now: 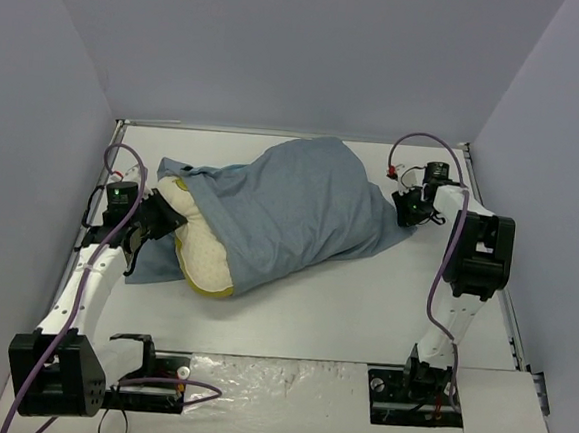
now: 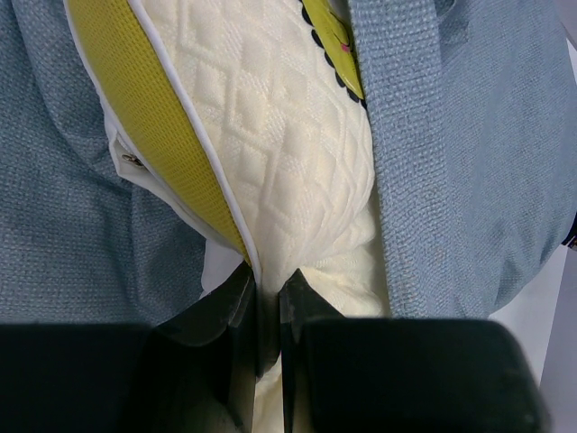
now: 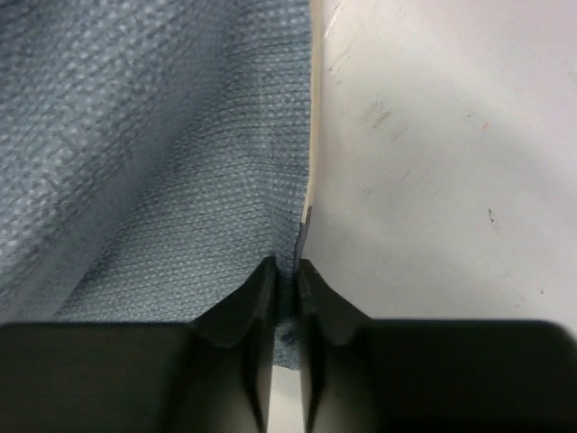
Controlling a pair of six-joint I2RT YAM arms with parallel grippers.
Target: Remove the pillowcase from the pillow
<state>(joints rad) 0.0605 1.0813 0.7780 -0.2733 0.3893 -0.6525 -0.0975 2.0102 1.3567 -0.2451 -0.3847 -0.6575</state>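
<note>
left wrist: the left gripper [image 2: 269, 302], all but closed, pinches a fold of the cream pillow [image 2: 297, 180] where it pokes out of the grey-blue pillowcase [image 2: 469, 180]. right wrist: the right gripper [image 3: 287, 280] is clamped on the pillowcase's far corner. either thin pinch could slip if the arms pull apart, or the yellow band [image 2: 153, 117] could snag in the cloth's mouth. top view: the bundle lies across a white table [image 1: 362, 313], with pale lilac walls [image 1: 302, 57] on three sides.
</note>
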